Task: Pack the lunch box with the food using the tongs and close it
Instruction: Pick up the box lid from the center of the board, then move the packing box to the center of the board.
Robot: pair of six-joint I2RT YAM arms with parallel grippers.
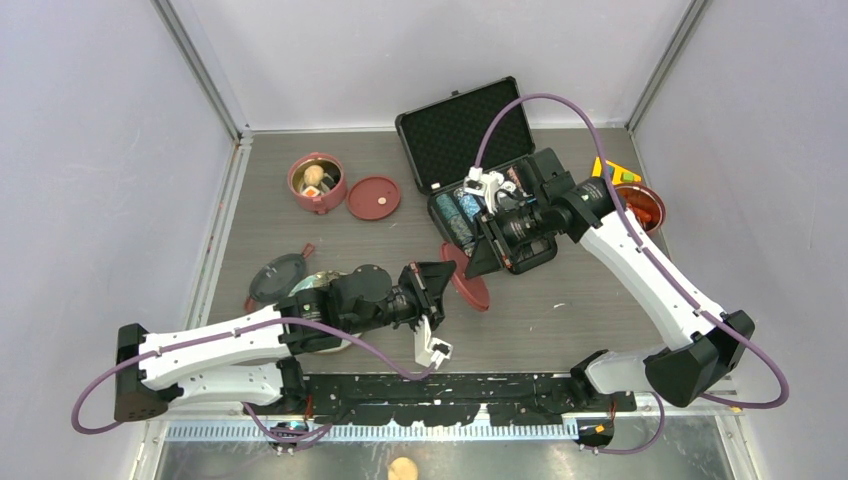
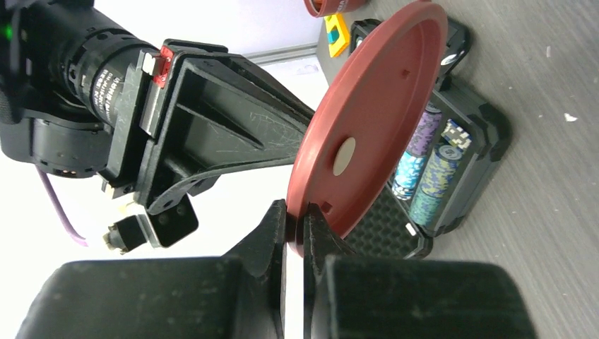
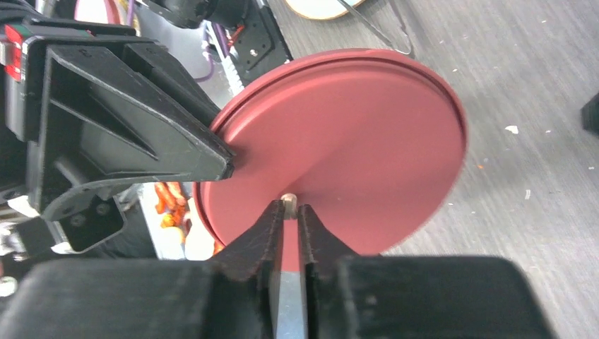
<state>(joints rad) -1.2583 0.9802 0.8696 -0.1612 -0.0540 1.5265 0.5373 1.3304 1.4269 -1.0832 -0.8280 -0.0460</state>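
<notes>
- Top view: the red inner lid (image 1: 476,294) is held tilted on edge about mid-table, betw. the left gripper (image 1: 448,282) and right gripper (image 1: 472,268).
- Bare table (image 1: 580,300) is seen toward the near-right corner. The far edge is taken up by the open black case (image 1: 462,125).
- The lunch box bowl (image 1: 317,182), w/ food inside, is set toward the far-left corner. A second red lid (image 1: 373,197) lies flat just beside it, and the dark top lid (image 1: 280,277) lies near the left edge.
- The left arm is stretched low from the near-left corner. The right arm is bent in from the near-right corner.
- Left wrist view: the left fingers are closed tight on the held lid's rim. Poker chips (image 2: 424,169) in the case are seen just behind the lid, w/ bare grey surface to the right.
- Right wrist view: the right fingers are set nearly together, tips either side of a small beige knob (image 3: 288,200) at the lid's centre. Whether it is clamped can't be told.
- The tongs (image 3: 378,32) and plate (image 3: 321,7) are seen beyond the lid, and shrimp bits (image 3: 169,201) by its lower-left edge.
</notes>
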